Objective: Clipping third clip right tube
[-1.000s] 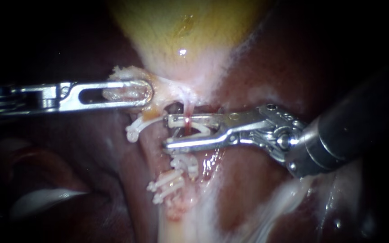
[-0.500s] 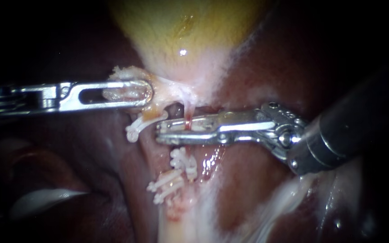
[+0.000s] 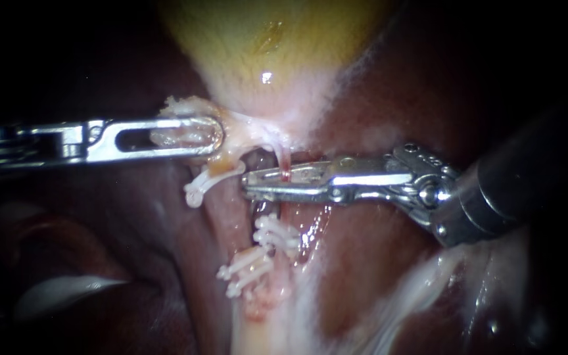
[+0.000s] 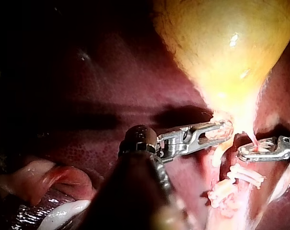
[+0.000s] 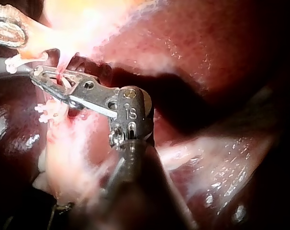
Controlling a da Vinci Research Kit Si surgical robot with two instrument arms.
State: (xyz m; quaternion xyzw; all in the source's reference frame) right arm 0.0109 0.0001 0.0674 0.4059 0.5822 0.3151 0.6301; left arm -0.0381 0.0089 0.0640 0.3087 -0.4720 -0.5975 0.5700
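The right tube (image 3: 279, 156) is a thin pink-red strand running down from the gallbladder's (image 3: 264, 52) neck. My right instrument (image 3: 252, 185) comes in from the right, its jaws shut across this tube on a white clip (image 3: 297, 176) of which only a pale strip shows. In the right wrist view those jaws (image 5: 40, 74) pinch the same strand. Two more white clips (image 3: 275, 233) (image 3: 244, 269) sit lower on the tube. My left instrument (image 3: 198, 135) is shut on pale tissue (image 3: 179, 108) at the gallbladder neck, holding it leftward; its jaws (image 4: 220, 132) also show in the left wrist view.
Another white clip (image 3: 198, 187) sits on the left tube (image 3: 228, 165) under the left jaws. Dark red liver (image 3: 376, 263) lies all around, with pale membrane (image 3: 422, 296) at lower right. The right instrument's thick shaft (image 3: 514, 190) fills the right side.
The right instrument's jaws, open around the tube with the clip between them, have closed together on it. They then shifted slightly right and up. The left instrument has stayed put.
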